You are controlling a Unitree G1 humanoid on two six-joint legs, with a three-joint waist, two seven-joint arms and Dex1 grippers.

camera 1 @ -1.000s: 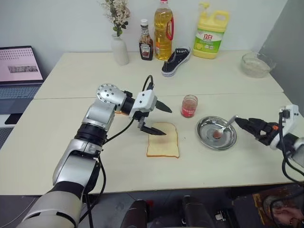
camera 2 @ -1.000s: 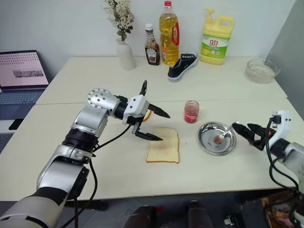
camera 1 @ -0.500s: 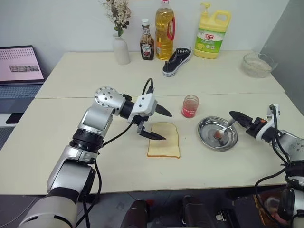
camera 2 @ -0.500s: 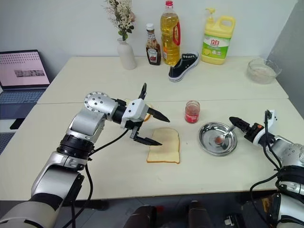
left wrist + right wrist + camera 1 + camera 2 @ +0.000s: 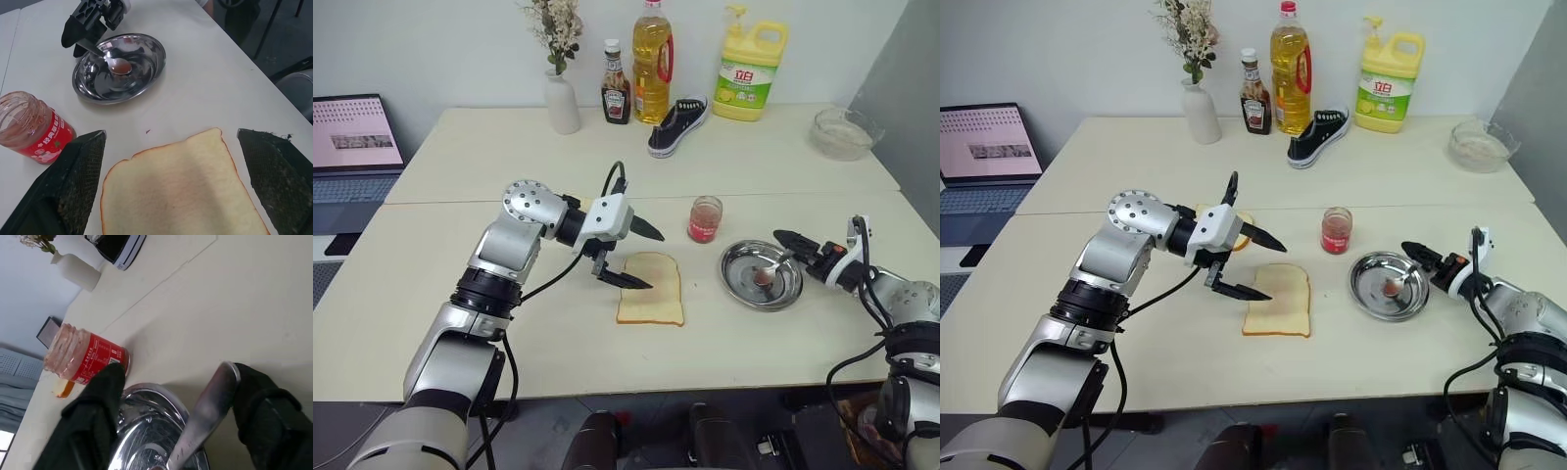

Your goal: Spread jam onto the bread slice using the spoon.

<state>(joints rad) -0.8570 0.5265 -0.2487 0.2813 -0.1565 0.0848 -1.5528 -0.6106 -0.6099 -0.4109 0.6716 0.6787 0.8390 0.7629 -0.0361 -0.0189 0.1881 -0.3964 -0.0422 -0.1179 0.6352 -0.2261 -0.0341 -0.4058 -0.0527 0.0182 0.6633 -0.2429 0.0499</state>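
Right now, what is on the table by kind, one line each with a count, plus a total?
Bottles: 3: sauce bottle, oil bottle, detergent jug
Bread slices: 1: bread slice
Jars: 1: jam jar
Dishes: 2: steel dish, glass bowl
Spoons: 1: spoon
Vases: 1: vase
Shoes: 1: shoe
Total: 10

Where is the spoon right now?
In the left eye view, the spoon lies on the robot's right, its bowl in the round steel dish and its handle over the rim, between the right gripper's fingers, right of the jam jar.
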